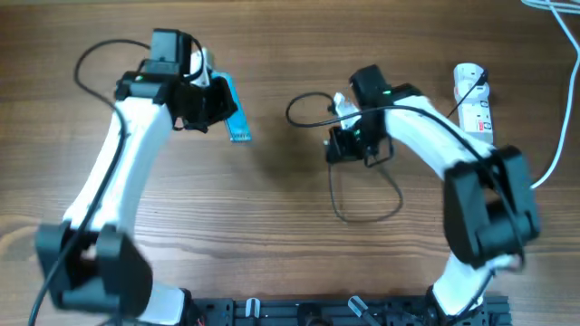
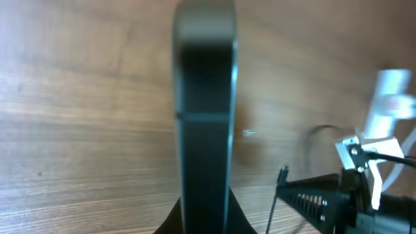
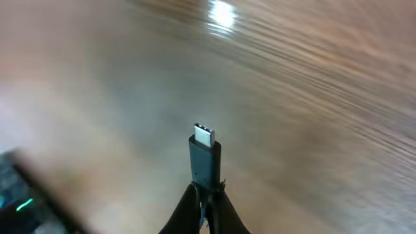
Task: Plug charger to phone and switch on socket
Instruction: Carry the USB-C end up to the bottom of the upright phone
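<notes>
My left gripper point(image 1: 210, 101) is shut on the phone point(image 1: 234, 112), whose turquoise screen sticks out toward the table's middle; in the left wrist view the phone point(image 2: 206, 123) shows edge-on, held above the wood. My right gripper point(image 1: 343, 138) is shut on the charger's connector tip point(image 3: 204, 153), which points up and away, metal end exposed. The black cable point(image 1: 367, 204) loops on the table below the right gripper and runs toward the socket point(image 1: 474, 104) at the back right. The connector and phone are apart, with bare wood between them.
A thicker white cable point(image 1: 562, 136) runs along the right edge. The right arm's gripper point(image 2: 338, 195) shows at the lower right of the left wrist view. The robot base rail point(image 1: 344, 312) lies along the front edge.
</notes>
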Motion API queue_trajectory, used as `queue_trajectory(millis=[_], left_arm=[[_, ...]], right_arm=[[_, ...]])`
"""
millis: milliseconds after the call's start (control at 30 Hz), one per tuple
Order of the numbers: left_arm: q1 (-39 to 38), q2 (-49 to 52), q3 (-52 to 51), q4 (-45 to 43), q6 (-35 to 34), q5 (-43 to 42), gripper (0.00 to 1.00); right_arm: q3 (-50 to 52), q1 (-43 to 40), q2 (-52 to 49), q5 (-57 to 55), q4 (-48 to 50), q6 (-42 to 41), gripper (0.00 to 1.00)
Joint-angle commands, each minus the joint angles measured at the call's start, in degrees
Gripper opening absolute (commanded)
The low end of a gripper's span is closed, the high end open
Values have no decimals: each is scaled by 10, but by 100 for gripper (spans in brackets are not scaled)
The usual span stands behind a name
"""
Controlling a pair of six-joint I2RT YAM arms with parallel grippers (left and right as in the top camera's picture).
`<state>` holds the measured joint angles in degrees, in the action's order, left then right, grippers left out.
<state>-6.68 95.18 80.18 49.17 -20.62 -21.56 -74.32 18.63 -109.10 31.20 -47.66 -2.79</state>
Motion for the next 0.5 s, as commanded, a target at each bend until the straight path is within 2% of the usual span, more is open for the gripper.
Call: queue_trajectory(millis=[0,167,267,400,467], left_arm=[[2,-97,4,-19,5,-46,4],[2,-161,4,-63,5,-121,4],[2,-170,4,-114,5,-222,4],[2,-165,4,-184,5,-350,4],[2,-165,4,-199,-2,-371,4]], right_arm=[[-10,-7,101,173,-8,119,4],[-10,-7,165,349,-27,210,4],[-10,-7,175,455,-25,246,4],[-10,-7,175,529,-19,257,4],[-10,-7,175,574,-6,250,4]])
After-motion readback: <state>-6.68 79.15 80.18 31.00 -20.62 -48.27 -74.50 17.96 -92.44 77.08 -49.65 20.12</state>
